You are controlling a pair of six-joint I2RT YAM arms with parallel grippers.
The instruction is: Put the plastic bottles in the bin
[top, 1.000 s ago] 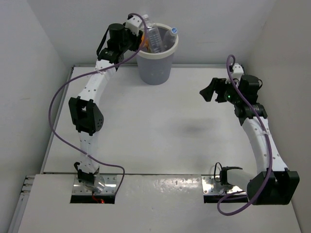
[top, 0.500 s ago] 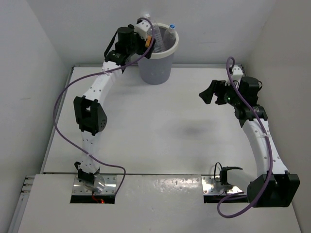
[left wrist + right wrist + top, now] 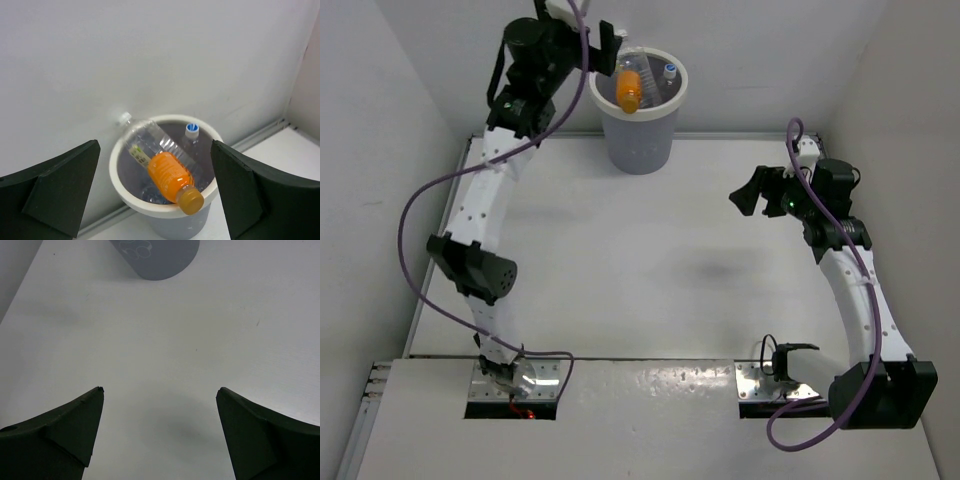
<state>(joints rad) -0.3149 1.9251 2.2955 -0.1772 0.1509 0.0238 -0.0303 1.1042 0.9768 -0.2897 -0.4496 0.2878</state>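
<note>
At the upper left of the overhead view, your left gripper [image 3: 606,45] hangs just left of the bin [image 3: 640,140], jaws spread wide with nothing between them. Inside the bin lie the orange bottle [image 3: 170,175] (its cap sits over the lower rim in the wrist view), a clear cream-labelled bottle [image 3: 145,142] slanting beneath it, and a blue-capped bottle [image 3: 192,128] upright behind. At mid right, your right gripper [image 3: 752,190] hovers over the table [image 3: 650,250], jaws wide, holding nothing.
</note>
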